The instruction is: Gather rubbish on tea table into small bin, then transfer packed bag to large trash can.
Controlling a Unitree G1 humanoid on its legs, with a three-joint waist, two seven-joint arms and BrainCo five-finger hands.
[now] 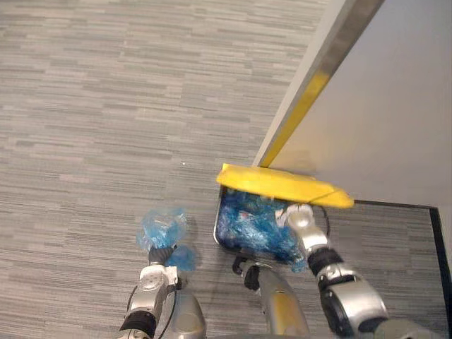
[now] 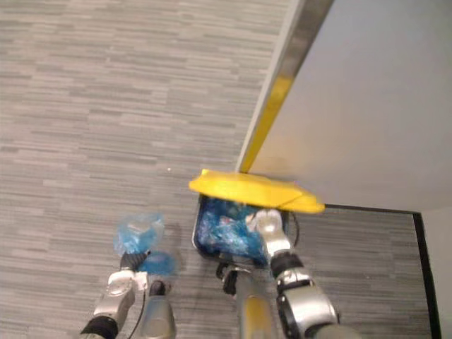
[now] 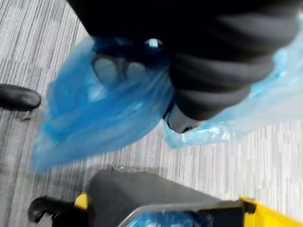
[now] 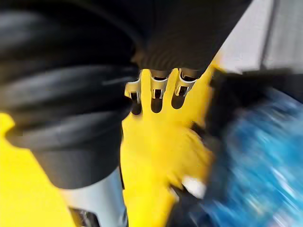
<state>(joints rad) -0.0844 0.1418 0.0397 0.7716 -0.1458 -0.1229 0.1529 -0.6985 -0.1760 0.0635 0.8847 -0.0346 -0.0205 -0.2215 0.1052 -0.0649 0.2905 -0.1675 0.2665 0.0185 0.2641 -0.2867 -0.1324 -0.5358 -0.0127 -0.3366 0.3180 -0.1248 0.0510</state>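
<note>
The blue bag (image 1: 162, 227) hangs over the grey carpet (image 1: 85, 106), just left of the large trash can (image 1: 227, 244), and its bunched neck is caught in the curled fingers of the left hand (image 1: 157, 274). The can's blue liner (image 1: 251, 220) shows under the tilted yellow lid (image 1: 282, 185). The right hand (image 1: 300, 220) lays fairly straight fingers (image 4: 156, 87) against that lid, holding nothing.

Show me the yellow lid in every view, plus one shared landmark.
Left eye view: yellow lid right of centre, tilted over the bin.
Right eye view: same, nearer the centre.
Left wrist view: yellow corner at the bin's rim, past the blue bag in the left robot hand.
Right wrist view: against the right robot hand.
Shared landmark: the bin's blue liner.
</note>
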